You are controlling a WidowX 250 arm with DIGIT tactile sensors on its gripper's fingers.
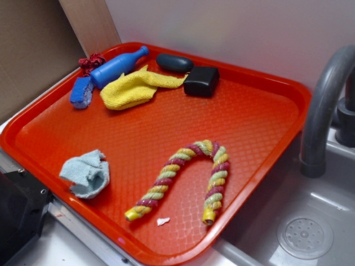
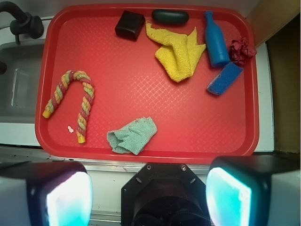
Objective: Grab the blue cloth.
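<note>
One blue cloth (image 2: 132,135) is listed crumpled near the red tray's (image 2: 141,80) front edge, apart from the rope toy (image 2: 70,101). The tool (image 2: 149,195) is held spread wide above, nothing gripped, ready for descent.

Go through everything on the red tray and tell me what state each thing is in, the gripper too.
Pale blue terry cloth: crumpled, lying free near the tray's front edge.
Yellow cloth: loosely folded, spread flat.
Blue plastic bottle: lying on its side.
Twisted rope toy: bent in a hook, flat.
Dark blue sponge block: lying flat.
Gripper: jaws open, holding nothing.
</note>
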